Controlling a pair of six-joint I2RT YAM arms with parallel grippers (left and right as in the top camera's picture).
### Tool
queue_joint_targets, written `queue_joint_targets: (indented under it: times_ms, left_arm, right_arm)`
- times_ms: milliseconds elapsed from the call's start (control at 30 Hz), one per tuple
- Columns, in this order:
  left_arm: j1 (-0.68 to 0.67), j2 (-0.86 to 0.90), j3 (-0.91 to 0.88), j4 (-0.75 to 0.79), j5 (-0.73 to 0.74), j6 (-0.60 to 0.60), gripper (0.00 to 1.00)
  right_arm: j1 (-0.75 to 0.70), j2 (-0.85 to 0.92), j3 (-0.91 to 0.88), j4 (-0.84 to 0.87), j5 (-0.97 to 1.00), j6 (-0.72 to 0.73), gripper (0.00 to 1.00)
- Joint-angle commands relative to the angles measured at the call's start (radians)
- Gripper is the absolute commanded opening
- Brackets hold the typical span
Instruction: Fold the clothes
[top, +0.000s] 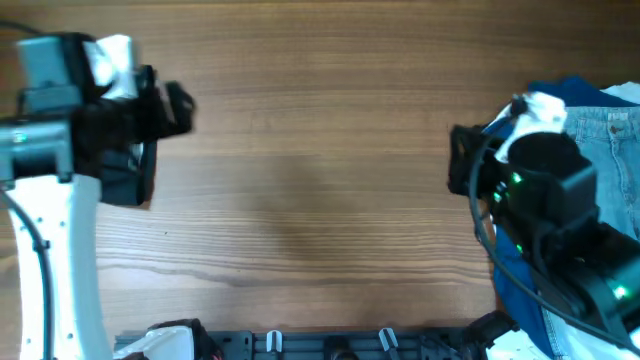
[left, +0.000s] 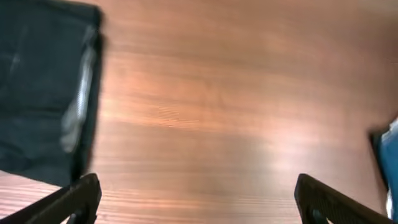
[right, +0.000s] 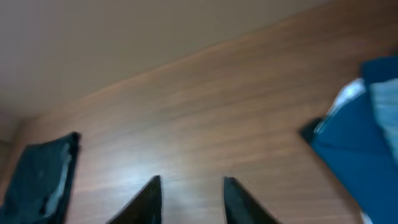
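The black garment lies as a folded dark bundle with a pale streak, at the top left of the left wrist view (left: 43, 87) and at the lower left of the right wrist view (right: 40, 180). In the overhead view the left arm covers it. My left gripper (left: 199, 202) is open wide and empty over bare wood, to the right of the bundle; overhead it is at the upper left (top: 172, 108). My right gripper (right: 191, 183) is open and empty above the table, far from the bundle; overhead it is at the right (top: 462, 158).
A royal blue garment (top: 570, 92) and light blue denim jeans (top: 612, 135) lie piled at the table's right side, under and behind the right arm. The blue garment also shows in the right wrist view (right: 354, 134). A black rail (top: 330, 345) runs along the front edge.
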Motion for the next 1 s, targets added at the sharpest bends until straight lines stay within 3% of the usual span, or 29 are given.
queue_joint_targets:
  times_ms: [0,67,300,500,667,700,767,967]
  left_arm:
    - [-0.145,-0.002,0.005,-0.075,-0.16,-0.095,1.0]
    - [-0.218,-0.002,-0.013,-0.089,-0.209,-0.124,1.0]
    - [-0.295,-0.079,-0.045,-0.034,-0.306,-0.171,1.0]
    - [-0.295,-0.339,-0.06,-0.035,-0.364,-0.17,1.0]
    - [-0.295,-0.51,-0.158,0.018,-0.431,-0.17,1.0]
    - [-0.295,-0.515,-0.169,0.027,-0.431,-0.17,1.0]
    - [-0.295,-0.511,-0.181,0.026,-0.43,-0.17,1.0]
    - [-0.295,-0.47,-0.184,0.014,-0.431,-0.17,1.0]
  right_arm:
    - [-0.024,-0.006,0.004,-0.149,-0.012,0.026,0.43]
    - [-0.024,0.015,0.0,-0.229,-0.012,0.048,0.48]
    - [-0.024,0.087,0.0,-0.249,-0.039,-0.003,0.47]
    - [-0.024,-0.132,0.0,-0.26,-0.04,-0.043,0.44]
    - [-0.024,-0.298,0.0,-0.226,-0.033,-0.099,0.62]
    - [-0.024,-0.298,0.0,-0.214,-0.034,-0.102,0.69]
    - [-0.024,-0.286,-0.002,-0.194,-0.033,-0.102,0.99]
    - [-0.024,-0.212,-0.002,-0.151,-0.022,-0.066,1.0]
